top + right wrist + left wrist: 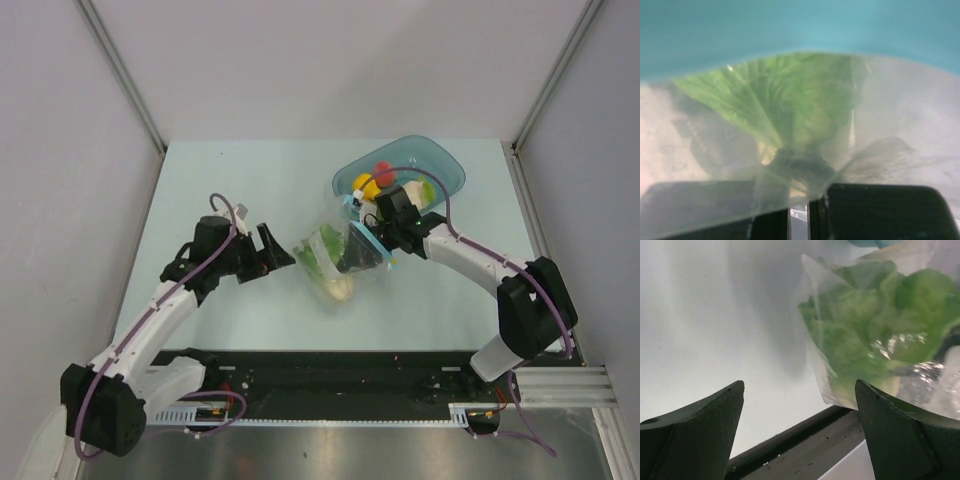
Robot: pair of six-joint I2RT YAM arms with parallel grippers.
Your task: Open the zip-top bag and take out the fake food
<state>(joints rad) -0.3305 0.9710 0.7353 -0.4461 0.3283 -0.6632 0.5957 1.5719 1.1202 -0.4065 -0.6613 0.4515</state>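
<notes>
- Fingers (pixel 700 430) of left gripper (pixel 283 250) are spread wide w/ nothing btwn them. The zip-top bag (pixel 335 262) is just ahead, off-centre twd the right-hand finger in the wrist view.
- Right gripper (pixel 372 243) is pinched tight on the bag film by the blue zip strip (pixel 365 238).
- Bag's long axis runs from the mouth, next to the teal tray (pixel 445 165), back twd the arm bases.
- Fake food: cabbage (pixel 318 250) is inside the bag; yellow fruit (pixel 364 184) & red piece (pixel 382 172) are in the tray.
- Left arm is free & nearest the unheld side, so prob. the one to grab it.

Pale green table (pixel 230 180), zip-top bag (pixel 330 262) held up mid-table, teal tray (pixel 432 150) just behind it, far right.
</notes>
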